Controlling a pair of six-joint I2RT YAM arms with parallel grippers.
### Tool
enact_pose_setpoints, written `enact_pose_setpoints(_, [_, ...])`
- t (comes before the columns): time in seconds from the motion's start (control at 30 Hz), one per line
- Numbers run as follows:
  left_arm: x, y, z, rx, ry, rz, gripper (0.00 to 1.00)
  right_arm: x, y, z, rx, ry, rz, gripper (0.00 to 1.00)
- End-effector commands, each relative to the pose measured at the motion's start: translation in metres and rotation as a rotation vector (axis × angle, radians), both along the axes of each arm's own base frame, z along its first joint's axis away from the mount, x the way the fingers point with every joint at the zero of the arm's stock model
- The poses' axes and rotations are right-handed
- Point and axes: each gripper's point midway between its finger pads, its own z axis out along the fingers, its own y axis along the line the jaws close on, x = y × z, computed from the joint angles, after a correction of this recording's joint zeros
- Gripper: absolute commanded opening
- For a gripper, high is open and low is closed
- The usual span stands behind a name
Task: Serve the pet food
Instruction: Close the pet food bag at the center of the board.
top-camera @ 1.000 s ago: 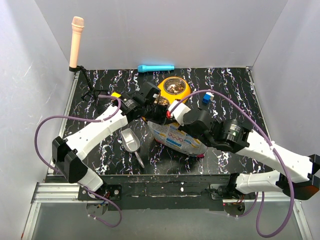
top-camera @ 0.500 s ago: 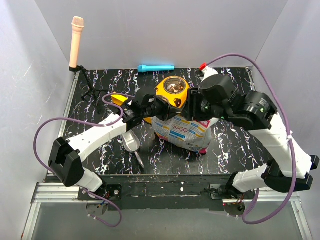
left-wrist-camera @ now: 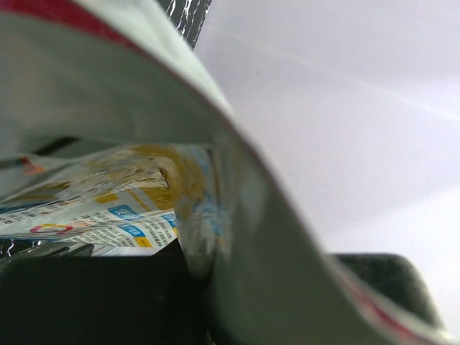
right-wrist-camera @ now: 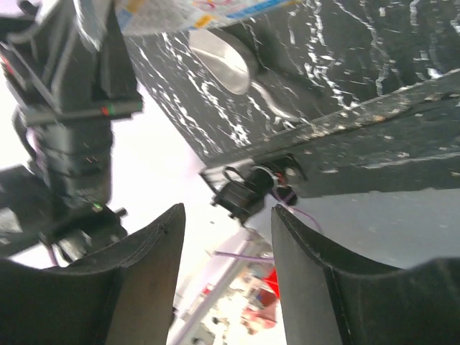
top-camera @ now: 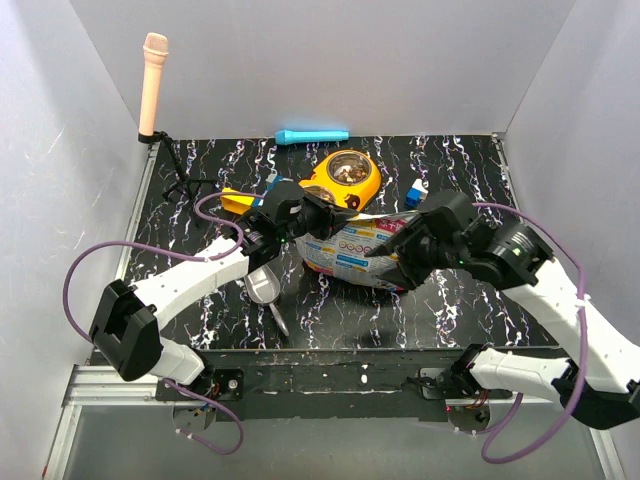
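The white-blue-pink foil bag [top-camera: 352, 250] lies tilted on the black marbled table, just in front of the yellow double bowl [top-camera: 368, 188]. Brown pet food [top-camera: 348, 174] shows in the bowl's far cup. My left gripper [top-camera: 318, 222] is shut on the bag's upper left edge, and the bag's foil [left-wrist-camera: 136, 215] fills the left wrist view. My right gripper [top-camera: 393, 262] hovers at the bag's lower right end. Its jaws [right-wrist-camera: 224, 277] stand open with nothing between the fingers [right-wrist-camera: 147, 287].
A metal scoop [top-camera: 262, 283] lies left of the bag, also visible as the scoop [right-wrist-camera: 224, 61] in the right wrist view. A blue tube [top-camera: 312, 135] lies at the back wall, a microphone-like stand [top-camera: 153, 80] at back left, and a small blue-white block [top-camera: 413, 196] right of the bowl.
The bag has stayed in front of the bowl. My right gripper opened, came off the bag and dropped toward its lower right. The left gripper kept its hold.
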Motion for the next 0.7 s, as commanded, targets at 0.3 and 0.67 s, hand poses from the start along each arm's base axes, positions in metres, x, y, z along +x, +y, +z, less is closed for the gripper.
enact_pose_setpoints(0.3, [0.007,0.051,0.132,-0.365,-0.219,0.197,0.0,0.07,0.009,0.019,0.045,-0.06,-0.316,0.63])
enact_pose_setpoints(0.67, [-0.003,0.043,0.125,-0.391,-0.152,0.174,0.0,0.099,0.012,0.014,-0.023,-0.079,-0.378,0.64])
